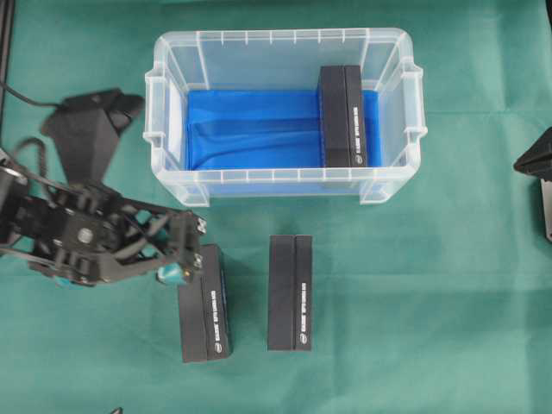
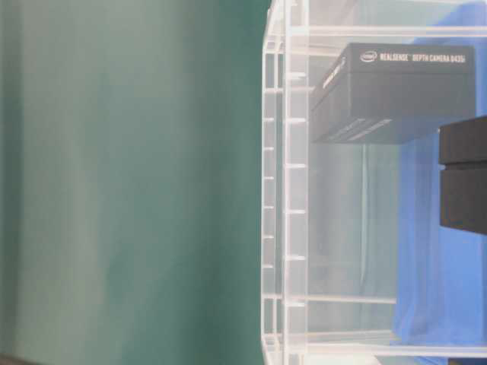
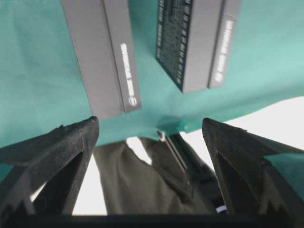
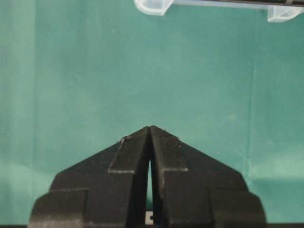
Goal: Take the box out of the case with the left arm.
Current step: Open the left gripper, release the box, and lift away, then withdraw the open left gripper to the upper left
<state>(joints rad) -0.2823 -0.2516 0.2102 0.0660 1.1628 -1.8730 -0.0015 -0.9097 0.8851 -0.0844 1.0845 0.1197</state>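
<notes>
Nearest to us, our left claw [image 1: 179,252] hangs with its fingers spread wide and nothing between them, at the near-left corner of the green bench [image 1: 414,293], just over the top end of a black box [image 1: 205,304]. A second black box [image 1: 290,293] lies beside it on the cloth. Our right claw [image 4: 150,130] has its fingers pressed together over bare cloth. Farther back sits the case [image 1: 285,43], and the box [image 1: 343,116] we want stands at its right end on the blue lining [image 1: 250,129].
</notes>
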